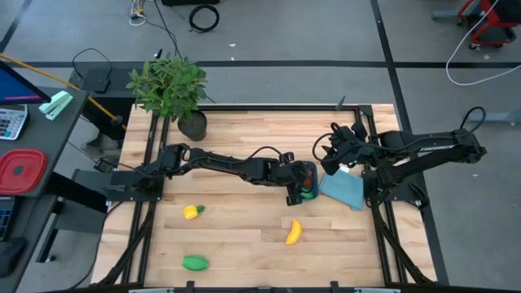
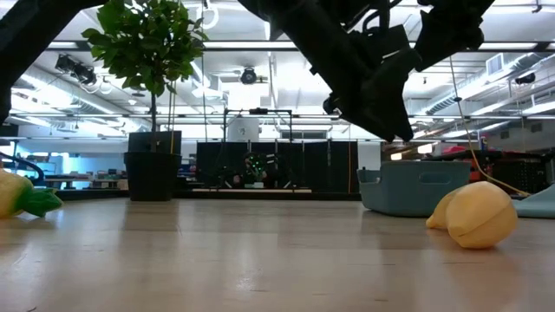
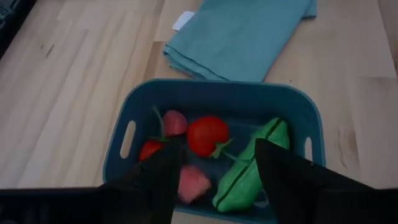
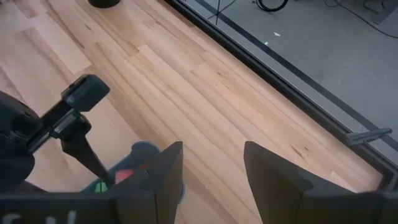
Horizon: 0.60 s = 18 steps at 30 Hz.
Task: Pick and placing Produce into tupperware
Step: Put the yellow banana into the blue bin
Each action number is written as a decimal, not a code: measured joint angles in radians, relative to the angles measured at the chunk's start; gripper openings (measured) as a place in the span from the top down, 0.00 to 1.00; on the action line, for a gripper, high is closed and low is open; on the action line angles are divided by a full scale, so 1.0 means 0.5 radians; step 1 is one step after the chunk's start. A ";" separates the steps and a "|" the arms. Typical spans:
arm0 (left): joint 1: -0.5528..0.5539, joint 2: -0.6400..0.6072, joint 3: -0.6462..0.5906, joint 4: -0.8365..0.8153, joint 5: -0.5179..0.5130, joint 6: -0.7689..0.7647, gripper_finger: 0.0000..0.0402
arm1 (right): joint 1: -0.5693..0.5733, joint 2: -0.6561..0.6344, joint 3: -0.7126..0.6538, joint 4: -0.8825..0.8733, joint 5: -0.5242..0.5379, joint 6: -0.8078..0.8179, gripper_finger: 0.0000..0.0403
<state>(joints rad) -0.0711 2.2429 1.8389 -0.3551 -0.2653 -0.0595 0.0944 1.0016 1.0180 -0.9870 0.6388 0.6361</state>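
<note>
Wooden table [image 1: 244, 236], tupperware [image 3: 211, 99], one banana [image 1: 293, 232]

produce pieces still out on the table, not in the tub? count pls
3. Yellow piece with green stem left of centre, banana below the tub, green piece near the front edge. The arms could hide more.

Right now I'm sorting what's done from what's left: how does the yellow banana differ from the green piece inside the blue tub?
The yellow banana lies loose on the bare table; the green piece sits inside the blue tub among red pieces. The banana is yellow and curved; the green piece is oblong with a dark seam. The left gripper hangs open above the green piece, well away from the banana. Both are toy produce.
</note>
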 joint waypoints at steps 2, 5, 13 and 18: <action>0.000 0.000 0.000 -0.027 0.000 -0.022 0.46 | 0.000 0.000 0.000 0.000 0.000 0.000 0.56; -0.012 -0.007 0.000 -0.064 0.002 -0.059 0.48 | 0.000 0.000 0.000 0.000 0.000 0.001 0.56; -0.112 -0.063 0.001 -0.299 0.462 -0.300 0.56 | 0.000 0.000 0.000 -0.006 -0.024 0.001 0.56; -0.246 -0.049 0.002 -0.364 0.488 -0.384 0.57 | 0.000 0.000 0.000 0.001 -0.024 0.002 0.56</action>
<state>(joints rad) -0.1939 2.2185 1.8397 -0.5373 -0.0212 -0.2517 0.0944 1.0016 1.0180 -0.9867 0.6268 0.6369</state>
